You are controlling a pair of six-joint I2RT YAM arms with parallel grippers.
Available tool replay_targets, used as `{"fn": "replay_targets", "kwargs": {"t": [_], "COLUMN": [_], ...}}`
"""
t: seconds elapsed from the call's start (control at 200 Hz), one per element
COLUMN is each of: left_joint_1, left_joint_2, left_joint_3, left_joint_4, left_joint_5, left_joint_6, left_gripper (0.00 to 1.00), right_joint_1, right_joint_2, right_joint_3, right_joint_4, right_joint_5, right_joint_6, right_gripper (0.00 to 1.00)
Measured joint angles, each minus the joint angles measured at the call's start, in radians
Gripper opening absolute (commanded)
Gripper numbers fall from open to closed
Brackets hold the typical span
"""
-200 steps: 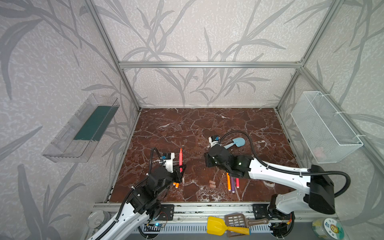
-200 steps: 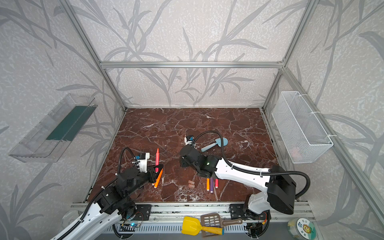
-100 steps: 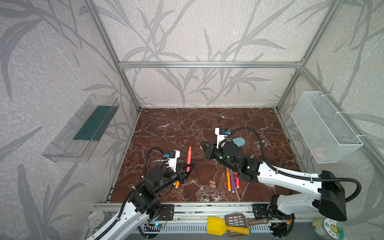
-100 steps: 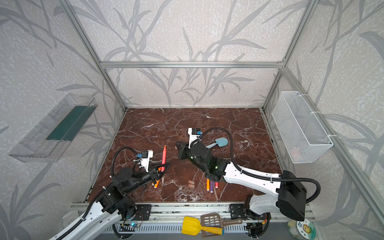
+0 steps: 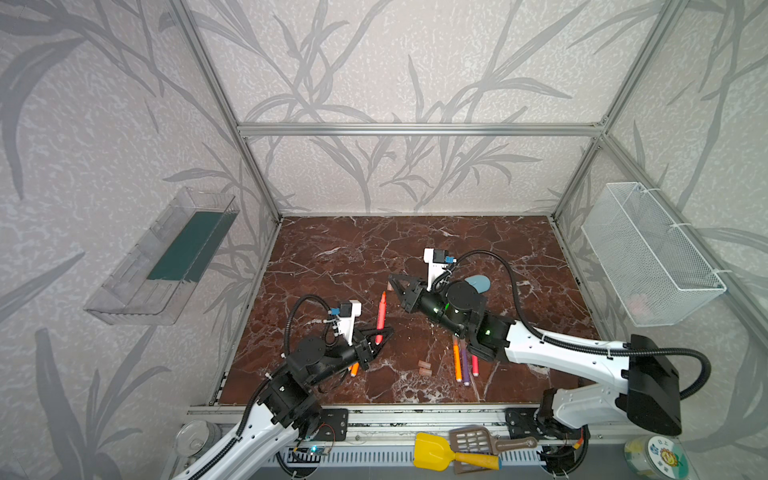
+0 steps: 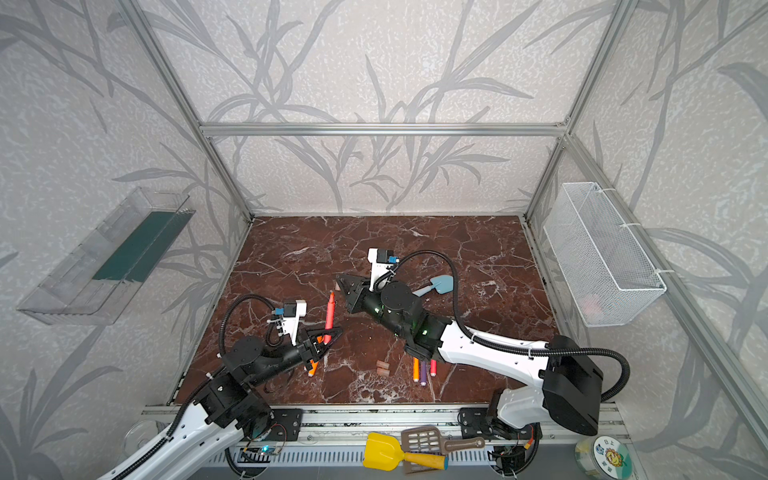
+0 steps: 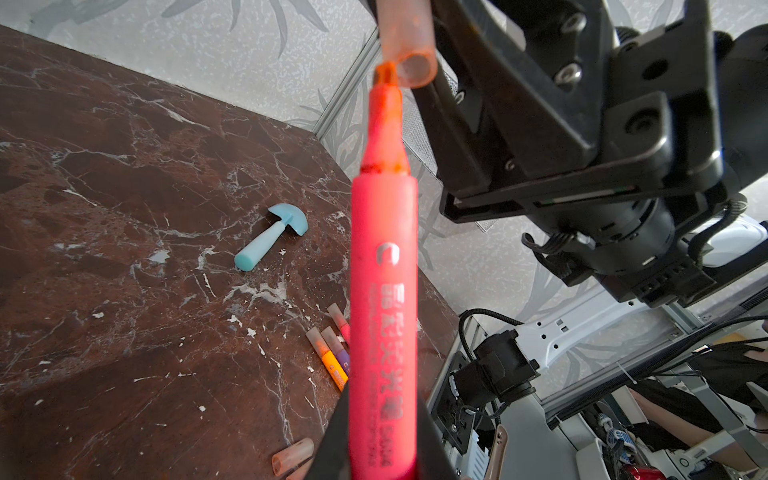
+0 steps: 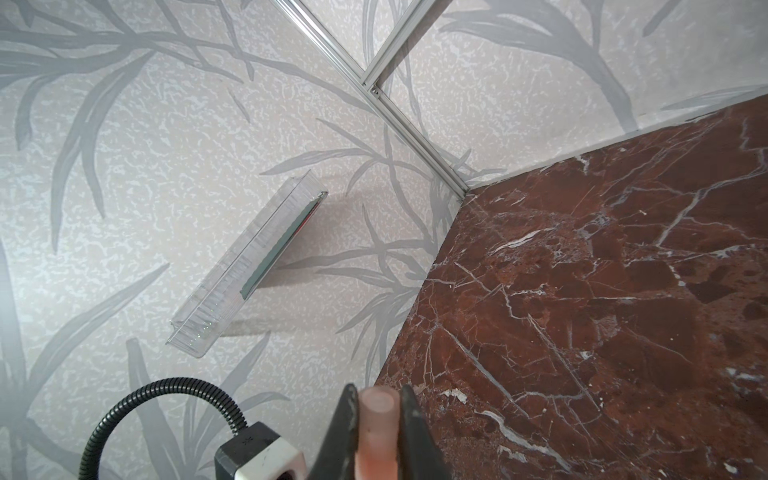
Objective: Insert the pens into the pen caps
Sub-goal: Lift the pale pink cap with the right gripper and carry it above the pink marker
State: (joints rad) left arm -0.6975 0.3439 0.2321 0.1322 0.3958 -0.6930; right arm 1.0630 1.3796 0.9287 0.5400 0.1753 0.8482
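Observation:
My left gripper [image 5: 383,332] [image 6: 332,332] [image 7: 382,419] is shut on a red-pink pen [image 5: 381,316] [image 6: 329,316] [image 7: 382,291], which points up and away. My right gripper [image 5: 392,281] [image 6: 338,282] [image 8: 376,415] is shut on a pale pen cap [image 5: 390,286] [image 7: 409,41] [image 8: 376,432]. In the left wrist view the pen's orange-stained tip touches the rim of the cap's open mouth, a little to one side. Two loose pen caps [image 5: 424,368] [image 6: 383,368] [image 7: 291,455] lie on the floor. Three pens [image 5: 464,365] [image 6: 423,370] lie side by side with caps on.
An orange pen [image 5: 354,369] [image 6: 312,368] lies under my left arm. A light-blue toy shovel [image 5: 478,283] [image 7: 274,235] lies behind my right arm. A wire basket [image 5: 648,257] hangs on the right wall and a clear tray [image 5: 166,257] on the left wall.
My left gripper has carried the pen to the right and tilted it. My right gripper has risen with the cap and swung its tips left, toward the pen's tip.

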Motion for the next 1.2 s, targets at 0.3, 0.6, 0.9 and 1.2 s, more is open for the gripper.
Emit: {"fn": "replay_targets", "kwargs": {"t": [0.3,0.6,0.9,1.2], "left_joint_1": [-0.001,-0.001,-0.001,-0.002], "left_joint_2": [-0.004,-0.016,-0.017,-0.017], "left_joint_3": [-0.007,-0.007,-0.007,-0.011], "left_joint_4": [0.004,0.003,0.002,0.002], "left_joint_5": [0.001,0.002,-0.002,-0.009], "left_joint_6": [-0.008,-0.011,-0.014,-0.027], "left_gripper": [0.0,0.0,0.0,0.0], "right_joint_1": [0.011,0.017,0.024,0.039], "right_joint_2": [0.014,0.036,0.058,0.057], "right_joint_3": [0.009,0.01,0.024,0.0], "right_joint_4": [0.017,0.019,0.031,0.058], "right_joint_5": [-0.02,-0.02,-0.028,-0.023], "right_joint_6": [0.001,0.001,0.0,-0.003], "right_gripper": [0.0,0.0,0.0,0.0]}}
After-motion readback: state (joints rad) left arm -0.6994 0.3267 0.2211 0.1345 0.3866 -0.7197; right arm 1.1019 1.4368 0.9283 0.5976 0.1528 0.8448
